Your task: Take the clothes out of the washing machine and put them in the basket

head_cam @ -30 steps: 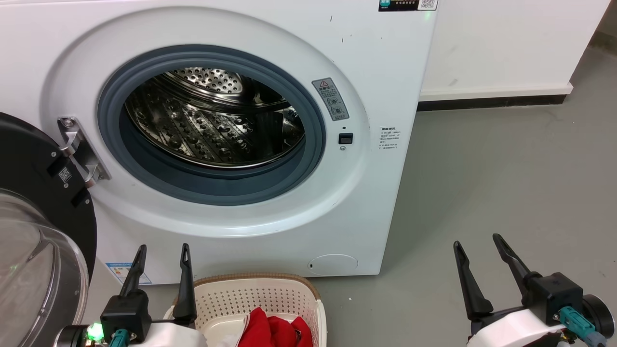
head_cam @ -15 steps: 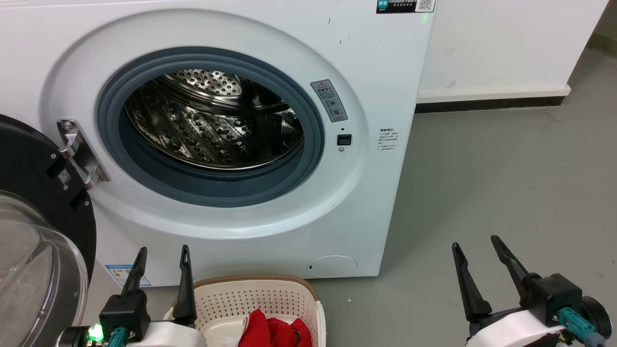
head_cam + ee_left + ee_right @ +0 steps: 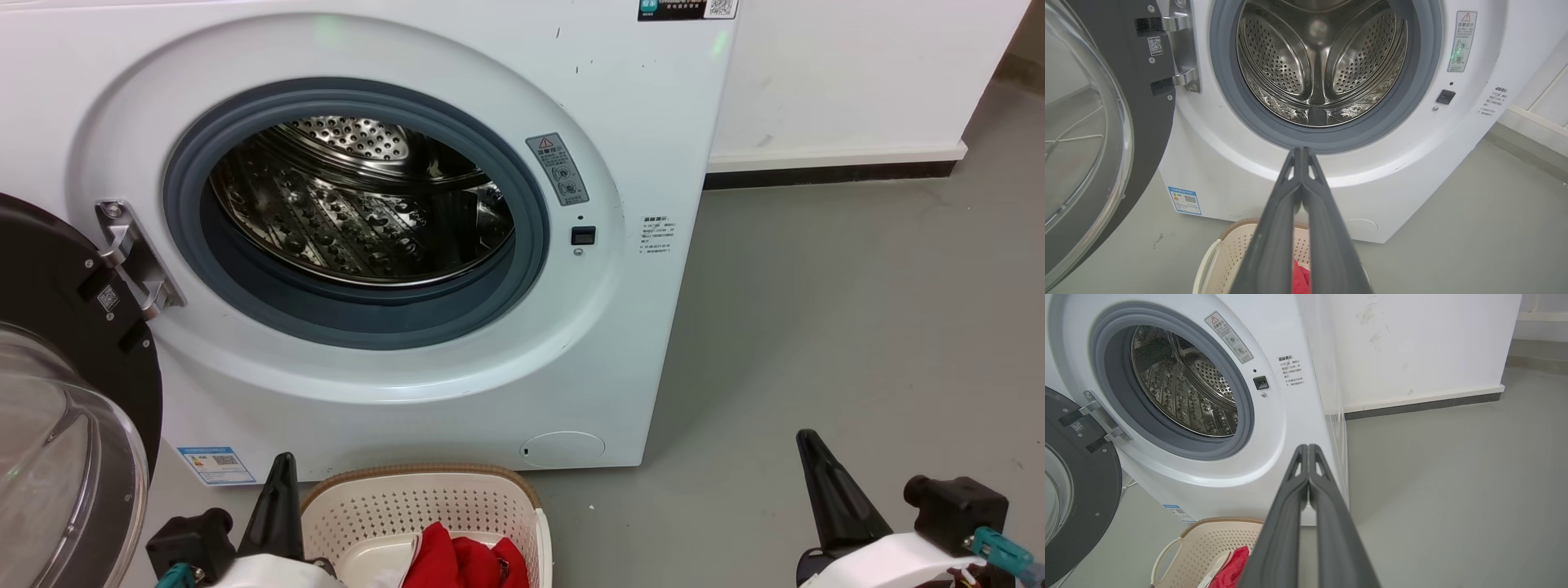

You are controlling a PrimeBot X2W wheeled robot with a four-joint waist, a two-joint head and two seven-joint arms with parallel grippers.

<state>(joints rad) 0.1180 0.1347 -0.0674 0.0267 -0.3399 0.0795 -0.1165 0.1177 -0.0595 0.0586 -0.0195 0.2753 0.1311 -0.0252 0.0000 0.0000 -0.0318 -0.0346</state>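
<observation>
The white washing machine (image 3: 637, 122) stands ahead with its door (image 3: 57, 392) swung open to the left. Its steel drum (image 3: 359, 204) looks bare inside, as it does in the left wrist view (image 3: 1318, 65). The red clothes (image 3: 461, 563) lie in the cream basket (image 3: 424, 502) on the floor below the porthole. My left gripper (image 3: 282, 469) is shut, just left of the basket, its fingers pressed together (image 3: 1302, 153). My right gripper (image 3: 808, 445) is shut over the bare floor to the right, holding nothing (image 3: 1307, 449). Basket (image 3: 1204, 547) and clothes (image 3: 1231, 569) also show low in the right wrist view.
Grey floor (image 3: 857, 327) stretches to the right of the machine. A white wall with a dark skirting strip (image 3: 833, 173) runs behind it. The open door's glass bowl (image 3: 1081, 134) bulges out at the left.
Both grippers went from open to shut and have sunk lower in the head view. The clothes and the basket have not moved.
</observation>
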